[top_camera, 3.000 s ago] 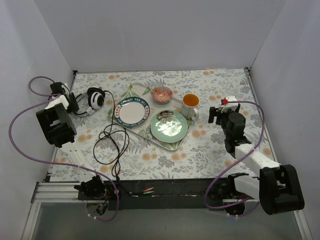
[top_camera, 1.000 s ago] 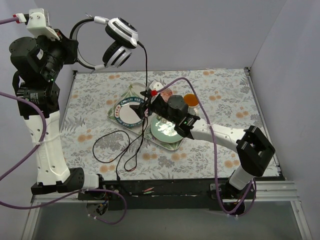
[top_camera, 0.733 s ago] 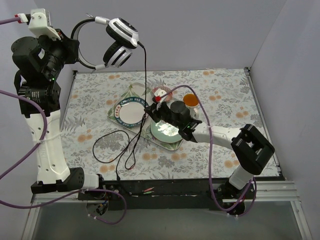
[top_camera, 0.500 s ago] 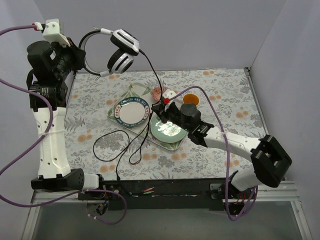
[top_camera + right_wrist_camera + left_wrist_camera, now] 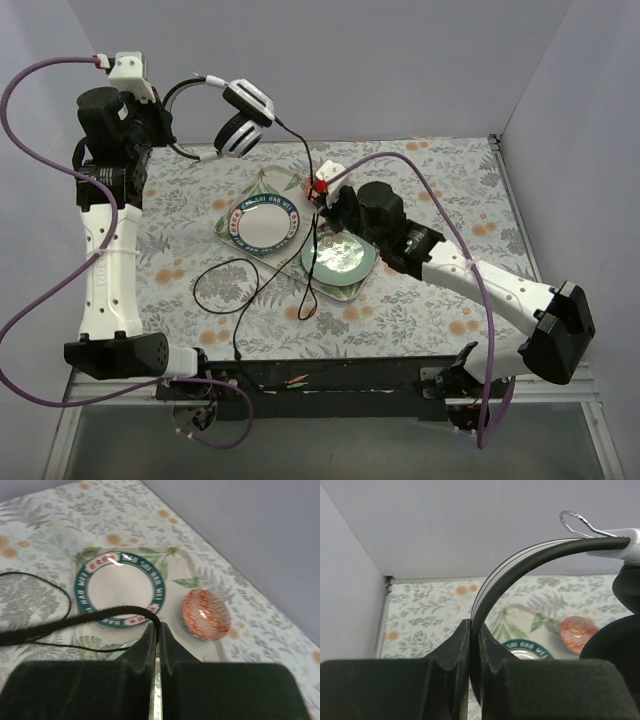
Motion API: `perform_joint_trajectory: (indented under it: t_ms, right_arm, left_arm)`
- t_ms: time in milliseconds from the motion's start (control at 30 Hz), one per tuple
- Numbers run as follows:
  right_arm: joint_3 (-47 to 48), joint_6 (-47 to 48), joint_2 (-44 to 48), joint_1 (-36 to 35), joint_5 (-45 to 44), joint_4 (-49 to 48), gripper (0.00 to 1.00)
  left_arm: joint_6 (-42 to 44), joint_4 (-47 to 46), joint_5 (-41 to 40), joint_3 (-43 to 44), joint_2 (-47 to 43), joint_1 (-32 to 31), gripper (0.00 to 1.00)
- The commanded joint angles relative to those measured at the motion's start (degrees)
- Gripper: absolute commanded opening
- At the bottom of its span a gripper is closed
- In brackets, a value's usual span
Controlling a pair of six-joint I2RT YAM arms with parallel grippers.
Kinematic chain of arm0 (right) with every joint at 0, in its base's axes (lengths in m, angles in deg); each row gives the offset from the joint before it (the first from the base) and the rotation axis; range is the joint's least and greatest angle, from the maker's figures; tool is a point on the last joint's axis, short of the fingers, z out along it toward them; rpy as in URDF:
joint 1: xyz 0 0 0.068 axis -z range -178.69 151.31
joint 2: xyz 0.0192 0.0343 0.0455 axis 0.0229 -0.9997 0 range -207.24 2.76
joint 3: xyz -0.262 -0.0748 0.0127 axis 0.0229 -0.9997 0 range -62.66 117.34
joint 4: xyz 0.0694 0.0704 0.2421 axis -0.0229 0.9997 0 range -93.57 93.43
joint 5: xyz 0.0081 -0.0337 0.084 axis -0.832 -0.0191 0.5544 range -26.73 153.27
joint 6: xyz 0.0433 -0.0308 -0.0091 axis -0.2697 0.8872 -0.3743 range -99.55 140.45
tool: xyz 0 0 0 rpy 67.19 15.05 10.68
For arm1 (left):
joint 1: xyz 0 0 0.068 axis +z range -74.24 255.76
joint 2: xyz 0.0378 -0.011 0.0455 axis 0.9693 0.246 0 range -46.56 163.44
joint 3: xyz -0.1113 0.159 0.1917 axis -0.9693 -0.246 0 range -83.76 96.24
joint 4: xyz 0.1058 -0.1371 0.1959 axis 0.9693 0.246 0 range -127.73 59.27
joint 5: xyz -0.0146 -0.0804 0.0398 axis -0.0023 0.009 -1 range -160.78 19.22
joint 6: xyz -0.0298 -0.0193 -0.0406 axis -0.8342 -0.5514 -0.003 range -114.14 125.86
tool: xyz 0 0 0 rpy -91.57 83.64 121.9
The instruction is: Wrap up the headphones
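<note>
Two closed grippers are sharing the white-and-black over-ear headphones (image 5: 237, 128). The left gripper (image 5: 474, 630) is pinching their thin black headband (image 5: 530, 555) high above the leaf-patterned tray's (image 5: 268, 181) far-left corner. The right gripper (image 5: 157, 629) is pinching their long thin black cable (image 5: 313, 255) over the tray, with the headphones held up-left of it. Wrist views are showing both pinches; the overhead and right wrist views are showing slack looping nearside of the tray.

Support: table (image 5: 450, 180), floral-printed top, walls on three sides | Directly on it: leaf-patterned tray (image 5: 268, 180) near the centre; slack loops of thin black headphone cable (image 5: 198, 290) on the near-left part, beside the tray's near edge
</note>
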Motion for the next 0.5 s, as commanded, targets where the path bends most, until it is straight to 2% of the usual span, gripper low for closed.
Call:
perform_joint_trajectory:
  t_ms: [0,67,167,333,467]
  right_arm:
    - [13.8,5.1,0.0,-0.9,-19.3,25.4,0.01]
    - [18.1,6.2,-0.3,-1.2,-28.7,29.3,0.01]
    - [21.5,9.0,-0.1,-1.9,-36.7,32.6,0.01]
    - [23.6,17.3,0.1,-3.4,-40.7,27.6,0.01]
    - [27.1,27.7,-1.6,-6.3,-41.5,23.8,0.01]
  left_arm:
    - [7.4,-6.2,-10.7,-8.7,0.6,-0.6,0.0]
    - [9.4,-10.3,-13.8,-11.7,0.2,-1.6,0.0]
    - [13.0,-13.9,-19.1,-15.1,0.2,-2.9,0.0]
    - [16.9,-15.8,-24.1,-16.3,1.3,-9.3,0.0]
    - [17.7,-16.5,-25.5,-17.8,1.7,-11.7,0.0]
